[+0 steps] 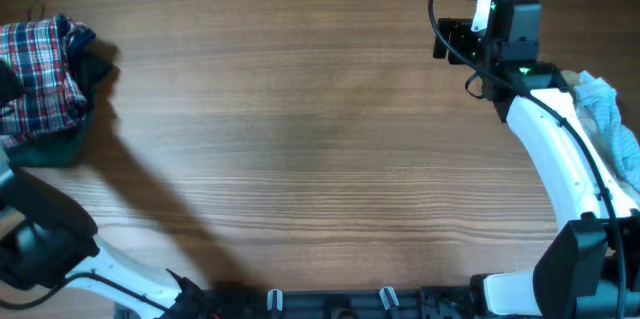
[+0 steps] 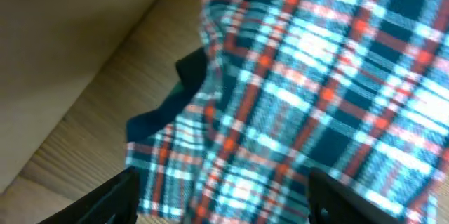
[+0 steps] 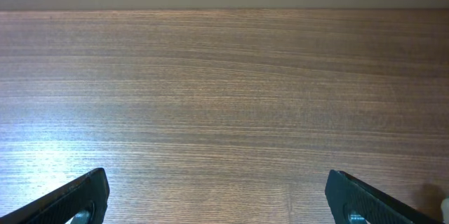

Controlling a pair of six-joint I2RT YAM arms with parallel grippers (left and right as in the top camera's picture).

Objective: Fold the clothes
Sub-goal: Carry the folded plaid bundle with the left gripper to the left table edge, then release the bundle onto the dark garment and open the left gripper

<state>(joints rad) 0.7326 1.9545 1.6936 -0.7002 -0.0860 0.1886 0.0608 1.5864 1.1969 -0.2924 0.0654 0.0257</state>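
Observation:
The red, navy and white plaid shirt (image 1: pixel 40 69) lies bunched at the far left edge of the table, with dark navy trim showing along its right and lower sides. In the left wrist view the plaid shirt (image 2: pixel 316 76) fills most of the picture, close up and blurred, with navy trim at its left edge. My left gripper (image 2: pixel 221 199) is open, its fingers wide apart right over the plaid cloth; whether they touch it I cannot tell. In the overhead view it is mostly beyond the left edge. My right gripper (image 1: pixel 450 41) is open and empty over bare wood (image 3: pixel 217 203) at the far right.
A light blue and white cloth (image 1: pixel 605 109) lies at the right edge, beside the right arm (image 1: pixel 560 159). The left arm (image 1: pixel 60 249) crosses the front left corner. The wooden table (image 1: pixel 320 149) spans the view between the two arms.

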